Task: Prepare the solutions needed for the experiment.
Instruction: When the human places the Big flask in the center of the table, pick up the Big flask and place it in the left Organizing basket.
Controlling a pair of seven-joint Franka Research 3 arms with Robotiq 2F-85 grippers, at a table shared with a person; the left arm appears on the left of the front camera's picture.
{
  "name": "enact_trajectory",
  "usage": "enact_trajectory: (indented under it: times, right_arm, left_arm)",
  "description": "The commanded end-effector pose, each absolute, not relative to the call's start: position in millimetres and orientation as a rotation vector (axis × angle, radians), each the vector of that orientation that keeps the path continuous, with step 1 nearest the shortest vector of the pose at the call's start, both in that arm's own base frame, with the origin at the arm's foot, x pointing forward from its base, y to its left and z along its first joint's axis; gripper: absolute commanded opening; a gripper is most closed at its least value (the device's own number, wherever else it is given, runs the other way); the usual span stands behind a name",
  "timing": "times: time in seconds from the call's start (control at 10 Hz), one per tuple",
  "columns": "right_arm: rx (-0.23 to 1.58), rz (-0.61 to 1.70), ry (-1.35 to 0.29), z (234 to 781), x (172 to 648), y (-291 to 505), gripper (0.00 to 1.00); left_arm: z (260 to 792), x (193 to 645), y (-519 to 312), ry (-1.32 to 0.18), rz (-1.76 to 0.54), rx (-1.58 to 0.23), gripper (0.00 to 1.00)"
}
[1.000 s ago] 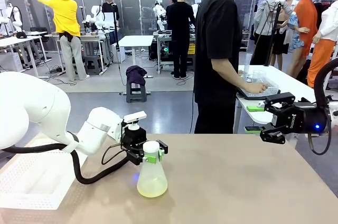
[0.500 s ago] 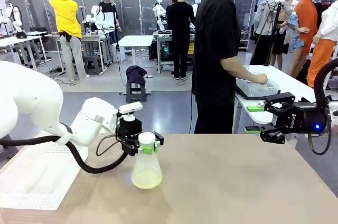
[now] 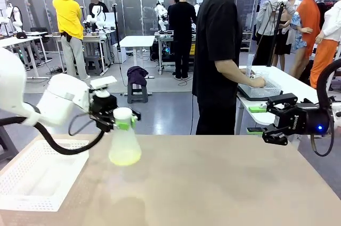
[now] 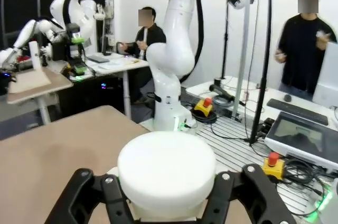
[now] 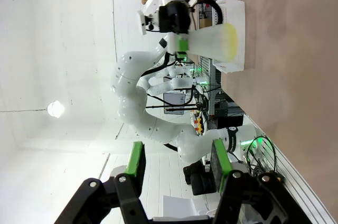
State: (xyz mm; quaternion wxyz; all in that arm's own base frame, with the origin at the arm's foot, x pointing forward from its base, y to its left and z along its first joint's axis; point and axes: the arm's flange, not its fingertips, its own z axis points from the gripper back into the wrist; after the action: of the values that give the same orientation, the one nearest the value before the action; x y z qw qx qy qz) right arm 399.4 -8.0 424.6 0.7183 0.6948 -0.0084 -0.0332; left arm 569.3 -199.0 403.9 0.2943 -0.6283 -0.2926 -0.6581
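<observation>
A translucent white conical flask point(image 3: 124, 143) with a white cap hangs above the table's left half. The pale yellow-green solution point(image 3: 126, 157) pools in its bottom. My left gripper point(image 3: 122, 123) is shut on the flask's neck just below the cap. In the left wrist view the cap point(image 4: 166, 166) sits between my left gripper's point(image 4: 166, 195) black fingers. At the table's right edge my right gripper point(image 3: 260, 120) hangs open with nothing in it. The right wrist view shows its green pads point(image 5: 136, 161) apart, and the flask point(image 5: 211, 42) with the solution point(image 5: 231, 42) farther off.
A white perforated tray point(image 3: 37, 178) lies at the table's left side. A person in black stands beyond the far edge, hands at a clear tray point(image 3: 258, 88) on a side table.
My left gripper has lifted the flask off the table and carried it left and up. The right arm has not moved.
</observation>
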Motion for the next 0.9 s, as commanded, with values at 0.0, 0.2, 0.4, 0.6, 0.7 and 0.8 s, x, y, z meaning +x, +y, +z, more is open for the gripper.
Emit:
enact_trajectory:
  times: [0.0,0.2,0.4,0.6,0.7,0.8]
  right_arm:
    - [1.543,-0.071,-0.022,426.0,398.9,-8.7,0.64]
    - [1.543,-0.071,-0.022,426.0,398.9,-8.7,0.64]
    - [1.543,-0.071,-0.022,426.0,398.9,-8.7,0.64]
    - [1.543,-0.071,-0.022,426.0,398.9,-8.7,0.64]
    - [1.543,-0.071,-0.022,426.0,398.9,-8.7,0.64]
    - [1.543,-0.071,-0.022,426.0,398.9,-8.7,0.64]
  left_arm:
    - [443.2,554.8,-151.4,-0.942,-1.703,-1.659,0.0]
    - [465.3,557.7,-96.8,-1.056,-1.645,-1.56,0.0]
    - [465.8,557.6,-28.0,-1.19,-1.534,-1.451,0.0]
    - [454.9,548.9,32.4,-1.303,-1.427,-1.352,0.0]
    - [447.6,541.1,58.5,-1.338,-1.394,-1.31,0.0]
    - [437.9,534.6,80.9,-1.352,-1.358,-1.279,0.0]
